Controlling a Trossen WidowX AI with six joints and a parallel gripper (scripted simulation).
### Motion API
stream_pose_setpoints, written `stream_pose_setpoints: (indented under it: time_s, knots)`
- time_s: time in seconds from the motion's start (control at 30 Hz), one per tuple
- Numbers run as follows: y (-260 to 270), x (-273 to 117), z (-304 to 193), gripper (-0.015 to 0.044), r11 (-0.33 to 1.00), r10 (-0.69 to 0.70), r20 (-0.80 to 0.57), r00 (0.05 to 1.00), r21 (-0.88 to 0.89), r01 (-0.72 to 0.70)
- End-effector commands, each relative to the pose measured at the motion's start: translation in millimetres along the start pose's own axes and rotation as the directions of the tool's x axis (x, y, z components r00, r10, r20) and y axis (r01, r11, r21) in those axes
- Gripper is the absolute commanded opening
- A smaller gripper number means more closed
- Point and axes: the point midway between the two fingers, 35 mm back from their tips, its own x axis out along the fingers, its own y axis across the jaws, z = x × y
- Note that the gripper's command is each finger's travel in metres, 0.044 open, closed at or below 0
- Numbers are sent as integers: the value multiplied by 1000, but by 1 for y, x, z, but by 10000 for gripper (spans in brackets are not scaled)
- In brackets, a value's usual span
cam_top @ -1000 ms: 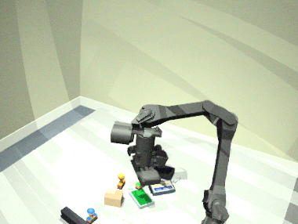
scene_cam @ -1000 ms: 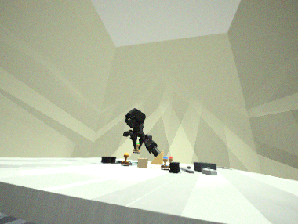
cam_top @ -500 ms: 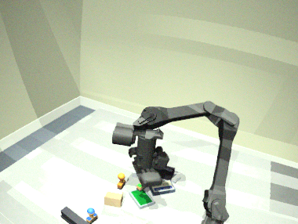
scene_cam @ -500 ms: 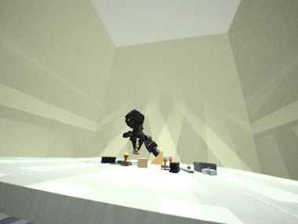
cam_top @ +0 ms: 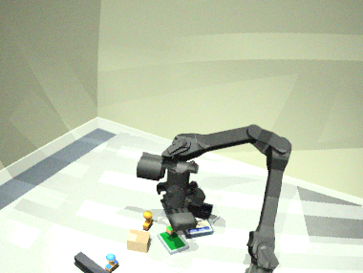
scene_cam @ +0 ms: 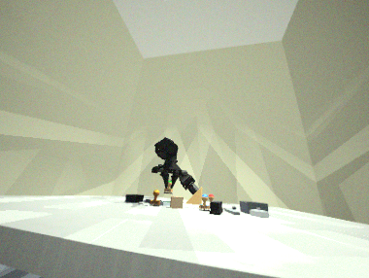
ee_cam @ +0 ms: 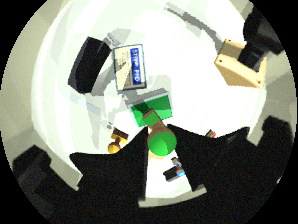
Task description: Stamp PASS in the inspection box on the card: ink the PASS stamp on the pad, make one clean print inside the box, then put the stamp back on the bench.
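My gripper point(cam_top: 173, 226) point(scene_cam: 169, 183) point(ee_cam: 157, 128) is shut on the green-knobbed stamp point(cam_top: 170, 231) point(scene_cam: 168, 191) point(ee_cam: 162, 143). The stamp has a brown body and a small green patch at its base end. It hangs above the near edge of the open green ink pad point(cam_top: 173, 242) point(ee_cam: 161, 106). The exterior view shows its base raised off the bench; contact with the pad cannot be made out. The lettering on the stamp is not visible. The card and its inspection box cannot be made out clearly.
The labelled STAMP PAD lid point(cam_top: 200, 230) point(ee_cam: 120, 70) lies beside the pad, with a black block point(ee_cam: 89, 65) beyond. An orange-knobbed stamp point(cam_top: 147, 217) point(scene_cam: 155, 195) point(ee_cam: 116, 145), cardboard box point(cam_top: 138, 241) point(scene_cam: 177, 202) and blue-knobbed stamp point(cam_top: 111, 260) stand nearby. A wooden wedge point(ee_cam: 232, 72) is farther off.
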Motion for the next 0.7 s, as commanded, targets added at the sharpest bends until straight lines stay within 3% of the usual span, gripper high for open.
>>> stream_pose_setpoints:
  time_s: [0.0, 0.67]
  knots:
    - [-1, 3, 1, 0, 1000, 2, 3, 1000, -7, -2]
    - [0, 16, 1, 0, 1000, 1, 0, 1000, -5, -1]
